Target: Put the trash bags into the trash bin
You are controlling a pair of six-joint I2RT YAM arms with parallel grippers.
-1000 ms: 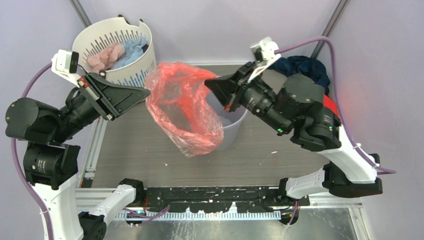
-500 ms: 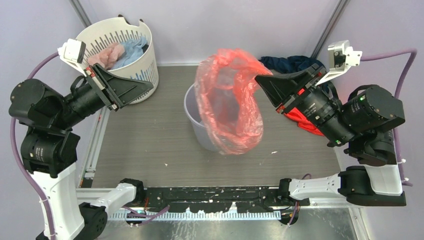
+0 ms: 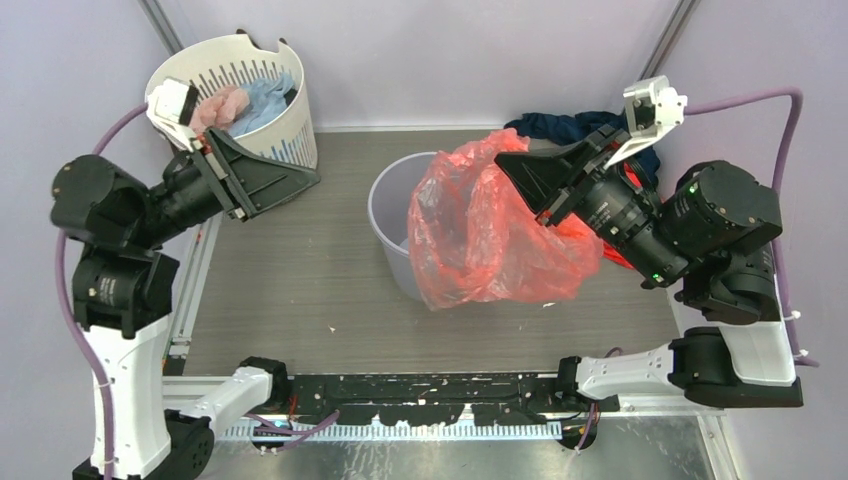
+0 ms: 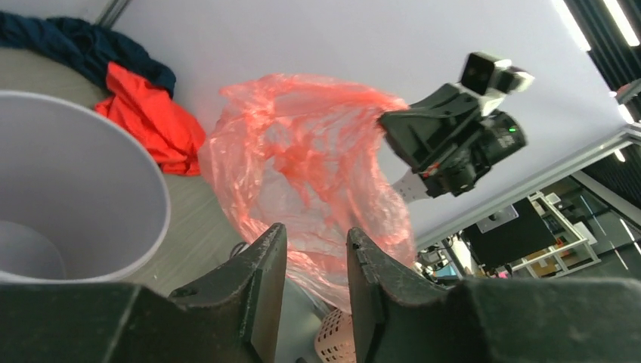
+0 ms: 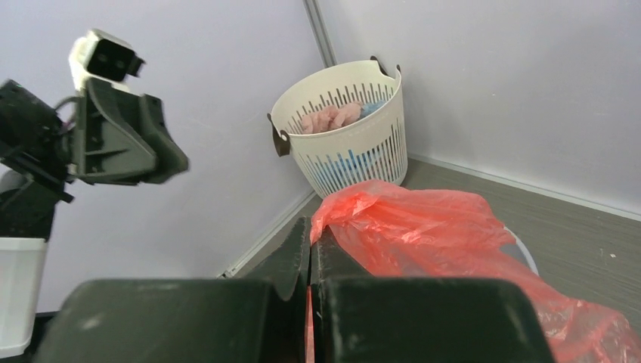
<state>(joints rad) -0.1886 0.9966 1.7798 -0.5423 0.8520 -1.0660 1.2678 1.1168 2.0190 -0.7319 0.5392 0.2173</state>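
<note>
The right hand [image 3: 507,166] is closed tight on the top edge of the red bag [image 3: 490,240]. The bag hangs over the right side of the grey bin [image 3: 384,203] and sags onto the desk [image 3: 280,290] beside it. The left hand [image 3: 308,179] is a little open and empty, near the white basket [image 3: 283,132].

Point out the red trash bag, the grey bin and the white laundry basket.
red trash bag [image 3: 480,240]: top external view, middle of the crinkled film.
grey bin [image 3: 395,265]: top external view, near outer wall.
white laundry basket [image 3: 283,135]: top external view, slotted side wall.
</note>
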